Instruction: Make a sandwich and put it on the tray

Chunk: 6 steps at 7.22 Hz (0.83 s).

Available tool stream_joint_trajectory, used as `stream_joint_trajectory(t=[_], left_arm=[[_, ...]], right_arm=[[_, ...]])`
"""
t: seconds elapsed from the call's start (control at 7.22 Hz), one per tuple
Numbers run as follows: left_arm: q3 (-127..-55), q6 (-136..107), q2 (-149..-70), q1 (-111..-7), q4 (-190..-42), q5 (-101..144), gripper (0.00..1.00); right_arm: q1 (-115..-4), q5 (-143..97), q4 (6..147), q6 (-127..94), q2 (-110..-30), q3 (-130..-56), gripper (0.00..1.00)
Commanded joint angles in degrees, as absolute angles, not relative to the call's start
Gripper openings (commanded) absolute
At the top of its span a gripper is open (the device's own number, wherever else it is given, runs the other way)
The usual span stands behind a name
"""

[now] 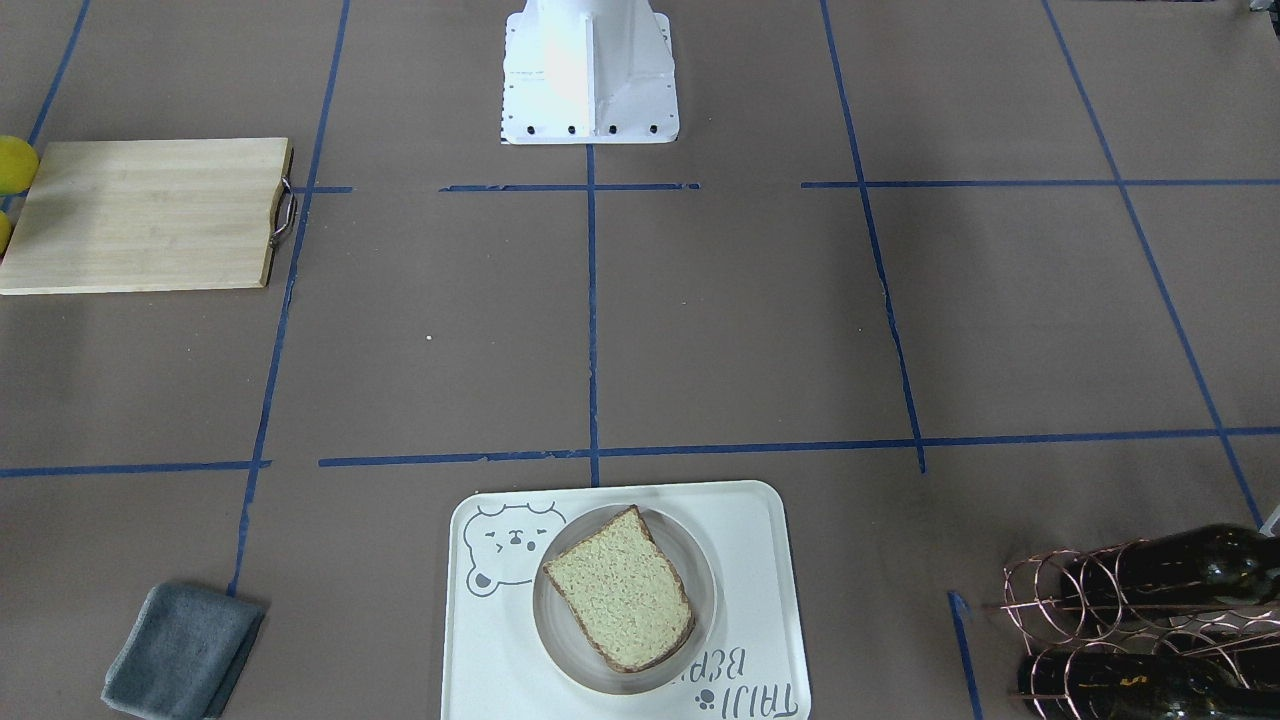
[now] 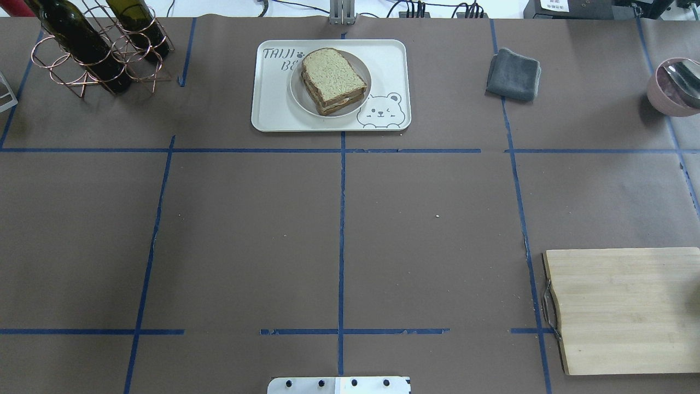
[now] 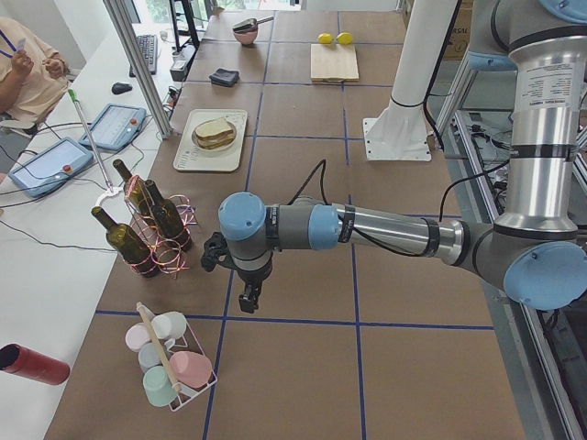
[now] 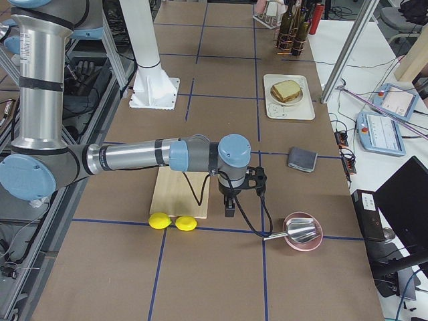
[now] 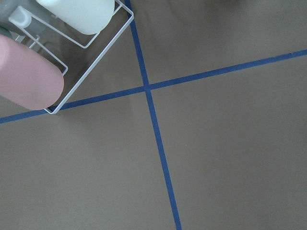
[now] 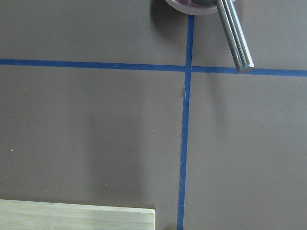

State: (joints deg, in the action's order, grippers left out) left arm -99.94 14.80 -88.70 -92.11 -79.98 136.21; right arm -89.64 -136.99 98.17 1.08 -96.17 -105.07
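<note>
The sandwich (image 2: 332, 74) is two speckled bread slices with a filling between them. It lies on a small round plate on the cream bear tray (image 2: 391, 60) at the table's far middle. It also shows in the front view (image 1: 620, 590) on the tray (image 1: 760, 560). My left gripper (image 3: 248, 298) hangs over bare table near the bottle rack, far from the tray. My right gripper (image 4: 229, 208) hangs beside the cutting board, near the pink bowl. Both grippers show only in the side views, so I cannot tell if they are open or shut.
A wooden cutting board (image 2: 623, 306) lies at the near right, with two lemons (image 4: 170, 221) beside it. A grey cloth (image 2: 514, 75) and a pink bowl with a spoon (image 2: 675, 87) sit at the far right. Wine bottles in a copper rack (image 2: 93, 46) stand at the far left. A cup rack (image 3: 170, 362) stands near my left gripper.
</note>
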Motion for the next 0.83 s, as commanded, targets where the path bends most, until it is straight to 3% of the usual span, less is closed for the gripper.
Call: stream_joint_trajectory(t=[0.0,0.69], left_arm=[[-99.7,14.8,-88.4,-92.1,-79.9,136.1,1.00],[-96.9,14.9,-87.8,-92.3,-79.6,136.1,1.00]], right_arm=[[-88.3,-138.0,99.7,0.4,-95.1,-106.2,1.00],[-86.9,-134.0,103.4,-0.4,-92.7,-105.9,1.00]])
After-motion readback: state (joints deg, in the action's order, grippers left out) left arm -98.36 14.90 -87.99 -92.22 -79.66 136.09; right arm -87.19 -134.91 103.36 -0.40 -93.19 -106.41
